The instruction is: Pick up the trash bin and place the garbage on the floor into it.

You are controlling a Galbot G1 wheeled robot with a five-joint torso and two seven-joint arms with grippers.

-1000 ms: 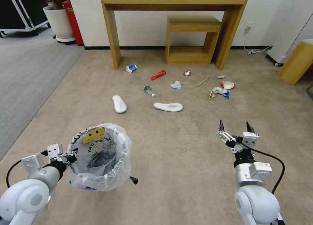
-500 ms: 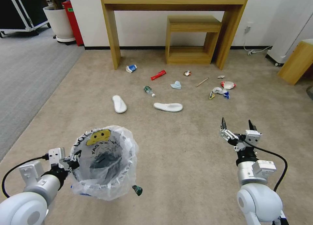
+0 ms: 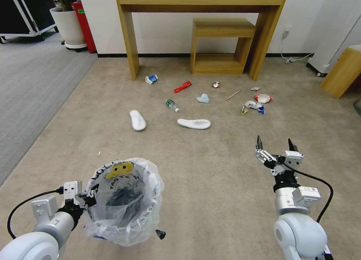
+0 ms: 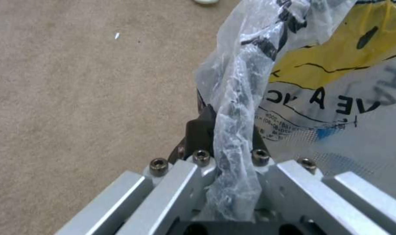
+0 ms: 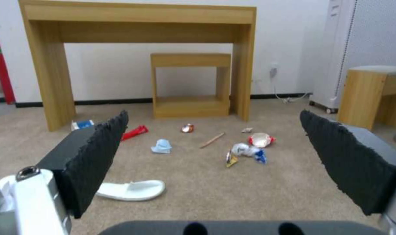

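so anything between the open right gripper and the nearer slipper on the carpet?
Nothing visible. The right gripper, jaws open, hangs above bare floor, and the carpet between it and the nearer slipper holds no object. The left gripper holds the trash bin off to the side.

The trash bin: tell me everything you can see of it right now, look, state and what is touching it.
The trash bin is small and round, lined with a crinkly translucent white plastic bag that spills over its rim. The bag carries black lettering and a yellow face print. Dark contents show through the liner inside. It stands roughly upright, mouth open, over the beige floor, near the robot's left side. The left pincer is shut on its rim, pinching bag and edge together. Whether the base touches the carpet cannot be told.
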